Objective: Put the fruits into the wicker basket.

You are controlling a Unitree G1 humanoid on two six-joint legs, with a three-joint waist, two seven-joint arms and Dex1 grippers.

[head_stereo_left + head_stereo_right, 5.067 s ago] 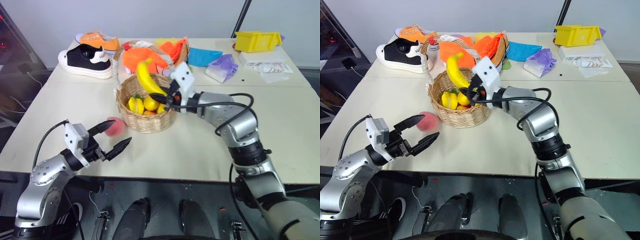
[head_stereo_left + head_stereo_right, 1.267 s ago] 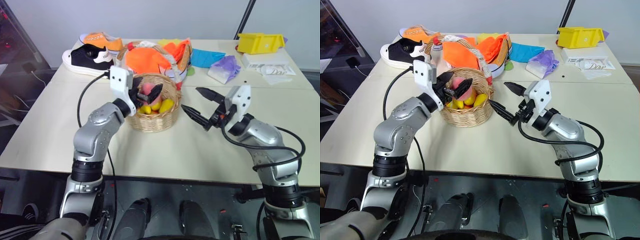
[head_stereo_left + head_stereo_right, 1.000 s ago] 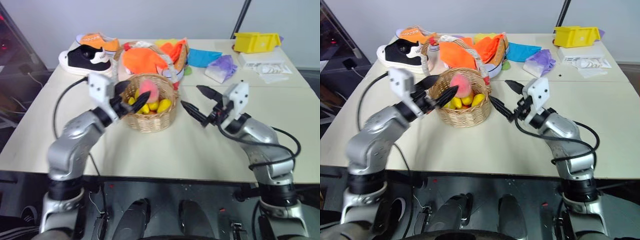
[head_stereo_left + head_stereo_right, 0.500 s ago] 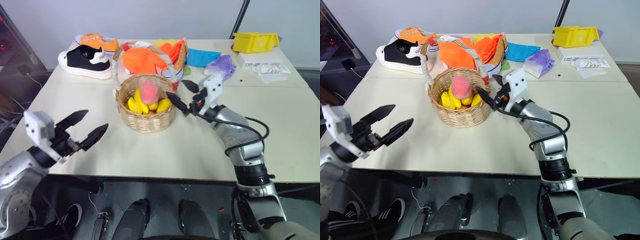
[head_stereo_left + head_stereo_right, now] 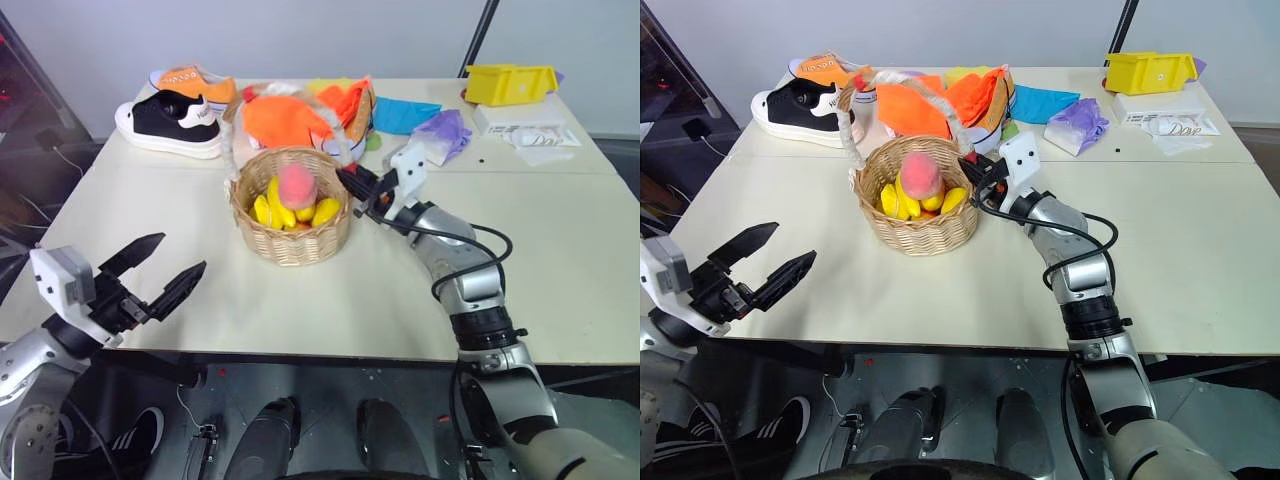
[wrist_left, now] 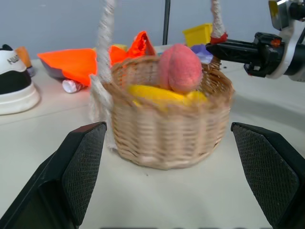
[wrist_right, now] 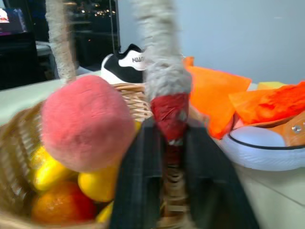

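Wicker basket (image 5: 291, 216) sits on the table (image 5: 560, 270) a bit left of centre, closer to the near edge than the far one. Peach (image 5: 297, 183) is on top of the pile inside, banana (image 5: 277, 201) lies under and beside it, with lemons (image 5: 325, 211) around them. Right wrist view also shows an orange (image 7: 59, 207) low down in the basket under the peach

Right gripper (image 5: 973, 179) is at the basket's right rim, fingers clamped shut on the red-wrapped foot of the basket handle (image 7: 163, 67). In the right wrist view both black fingers (image 7: 138, 176) press the handle base from either side; the white-wrapped part rises straight up above them

Left gripper (image 5: 160, 270) is wide open and empty, hanging off the near-left corner of the table, well apart from the basket. Left wrist view looks between its two spread fingers (image 6: 81, 162) at the basket, with the right gripper reaching in at the handle on the far side

Behind the basket toward the far edge: orange cloth (image 5: 285, 117) heaped up, a black-and-white sneaker (image 5: 170, 122) and an orange sneaker (image 5: 195, 83) at the far-left corner. Blue cloth (image 5: 405, 112) and a purple bag (image 5: 445, 132) sit right of the orange heap. Yellow bin (image 5: 510, 82) and some papers (image 5: 530, 125) are at the far-right corner. Near half of the table carries nothing else
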